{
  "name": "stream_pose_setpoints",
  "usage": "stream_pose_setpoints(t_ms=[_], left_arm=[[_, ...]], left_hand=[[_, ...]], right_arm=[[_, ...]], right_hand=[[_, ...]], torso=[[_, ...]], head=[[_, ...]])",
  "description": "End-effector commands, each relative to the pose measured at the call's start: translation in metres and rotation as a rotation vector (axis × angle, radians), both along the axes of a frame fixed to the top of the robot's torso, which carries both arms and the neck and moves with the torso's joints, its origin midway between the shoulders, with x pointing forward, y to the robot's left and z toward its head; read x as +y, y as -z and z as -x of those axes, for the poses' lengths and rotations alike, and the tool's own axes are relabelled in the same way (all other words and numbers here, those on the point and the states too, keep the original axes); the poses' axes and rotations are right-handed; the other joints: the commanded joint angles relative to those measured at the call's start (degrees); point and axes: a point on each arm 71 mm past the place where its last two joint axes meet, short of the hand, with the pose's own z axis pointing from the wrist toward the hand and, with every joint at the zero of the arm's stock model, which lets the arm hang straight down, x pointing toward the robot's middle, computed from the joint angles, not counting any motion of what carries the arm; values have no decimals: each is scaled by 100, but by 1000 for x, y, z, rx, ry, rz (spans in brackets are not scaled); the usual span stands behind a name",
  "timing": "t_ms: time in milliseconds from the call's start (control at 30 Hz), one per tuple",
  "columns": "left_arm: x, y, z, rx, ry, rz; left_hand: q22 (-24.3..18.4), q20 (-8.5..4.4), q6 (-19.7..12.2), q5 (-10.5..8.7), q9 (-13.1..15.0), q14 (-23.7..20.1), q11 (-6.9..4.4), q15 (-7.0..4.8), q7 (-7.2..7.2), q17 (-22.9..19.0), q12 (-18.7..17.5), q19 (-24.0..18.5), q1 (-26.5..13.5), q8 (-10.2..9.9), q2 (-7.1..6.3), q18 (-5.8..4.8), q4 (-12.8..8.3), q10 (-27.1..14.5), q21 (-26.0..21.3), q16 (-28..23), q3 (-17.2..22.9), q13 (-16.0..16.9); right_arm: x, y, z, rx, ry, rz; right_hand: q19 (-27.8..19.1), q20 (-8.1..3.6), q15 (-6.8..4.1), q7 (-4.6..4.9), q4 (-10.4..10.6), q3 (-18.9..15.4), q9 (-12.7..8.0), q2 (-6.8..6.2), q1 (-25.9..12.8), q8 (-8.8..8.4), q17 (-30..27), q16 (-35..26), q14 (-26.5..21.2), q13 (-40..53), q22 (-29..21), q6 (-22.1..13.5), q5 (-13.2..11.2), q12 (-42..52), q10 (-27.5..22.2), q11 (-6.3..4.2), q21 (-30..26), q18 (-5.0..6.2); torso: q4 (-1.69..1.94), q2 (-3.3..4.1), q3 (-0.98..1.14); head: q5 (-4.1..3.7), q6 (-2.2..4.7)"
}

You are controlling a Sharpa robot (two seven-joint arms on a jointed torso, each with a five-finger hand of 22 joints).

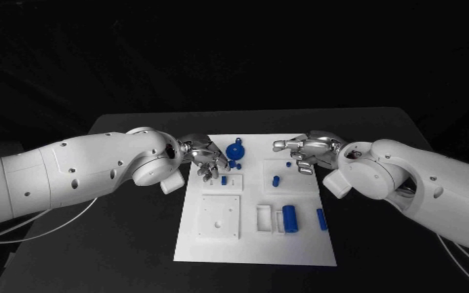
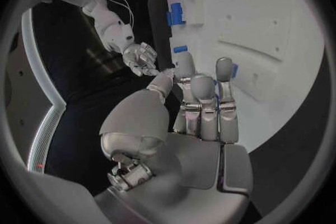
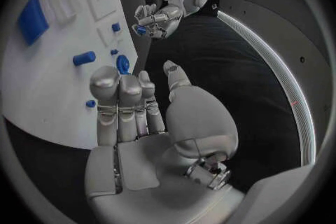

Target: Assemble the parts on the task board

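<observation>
Left hand point(image 1: 205, 159) pinches a half-hidden blue part point(image 3: 141, 29); right hand point(image 1: 306, 152) hovers empty, fingers apart.

My rig, as I see it from here. Left arm point(image 1: 88, 167), entering at the left of the head view: glossy white rounded shells, small dark screw holes dotted along the casing, a bulbous wrist housing, and a thin pale cable looping beneath at lower left. Right arm point(image 1: 415, 178), at right: matching white shells and dark holes. Left hand point(image 1: 205, 157) and right hand point(image 1: 308, 150): polished silver metal, segmented fingers, smooth domed thumb base.
</observation>
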Motion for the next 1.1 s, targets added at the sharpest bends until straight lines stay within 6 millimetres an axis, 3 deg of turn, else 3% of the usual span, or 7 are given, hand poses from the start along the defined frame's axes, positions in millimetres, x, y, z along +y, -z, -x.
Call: stream_pose_setpoints(t_ms=[33,400,767,833,867,1000,1100], left_arm=[[13,-3,-5,44,-63,-187],[30,-18,-16,100,-104,-371],[34,-22,-20,67,-129,-377],[33,-24,-21,29,-144,-361],[32,-26,-22,0,-150,-351],[24,-35,-25,-155,-154,-299],[16,-41,-26,-301,-141,-264]], left_hand=[[125,-10,1204,-271,-6,87,-100,-16,-669,36,131,76,-153,-30,-200,39,24,240,68,-19,521,24],[122,-12,1281,-268,112,114,-106,-13,-696,164,316,61,-331,-23,-329,46,24,246,179,11,899,24],[110,-7,1153,-423,75,96,-78,-13,-658,162,287,52,-330,-61,-265,48,113,246,183,-40,877,3],[84,11,875,-1179,-186,73,-34,9,-575,126,199,44,-129,-71,-203,37,251,239,136,-126,788,-32],[55,39,683,-1840,-330,4,0,44,-511,82,22,7,28,-41,-223,24,315,207,78,-225,688,-104],[-72,149,444,-3360,-1037,-98,108,171,-410,-43,-847,-47,788,-67,-429,31,570,-41,-161,-504,170,-419],[-243,255,500,-3848,-2160,-112,213,253,-278,-198,-1366,-71,1268,-52,-780,73,813,-242,-436,-844,-122,-434]], right_arm=[[-6,-7,-6,-122,21,44],[-27,-20,-20,-241,77,109],[-26,-25,-21,-307,61,173],[-24,-26,-21,-339,56,199],[-24,-27,-21,-357,52,214],[-21,-30,-21,-425,38,269],[-17,-33,-21,-478,27,308]], right_hand=[[61,-11,-14,-6,-46,58,-2,17,-2,-18,-8,1,-10,-19,532,63,4,38,22,-44,8,75],[75,-23,-27,-21,-181,218,-5,-17,-28,-24,-13,-1,1,-50,537,111,30,46,42,-56,15,68],[87,-30,-34,-31,-296,359,-4,17,-37,-20,6,24,14,-50,550,146,-45,66,58,-68,67,58],[92,-33,-37,-29,-368,414,-5,46,58,-21,14,36,22,-47,553,148,-184,70,65,-70,83,56],[94,-34,-37,-28,-404,448,-5,55,100,-21,13,34,23,-47,554,150,-321,71,67,-71,89,55],[99,-32,-33,-25,-508,749,-7,-17,84,-25,19,38,36,-40,558,158,-586,81,89,-69,119,58],[99,-28,-33,-21,-541,929,-5,-88,54,-20,26,43,44,-37,559,164,-619,84,98,-69,132,59]], torso=[[11,-11,8],[-15,-50,34],[2,-52,37],[3,-50,33],[1,-48,32],[-2,-41,25],[1,-41,27]], head=[[41,-21],[151,-24],[109,46],[109,57],[110,61],[111,75],[109,90]])
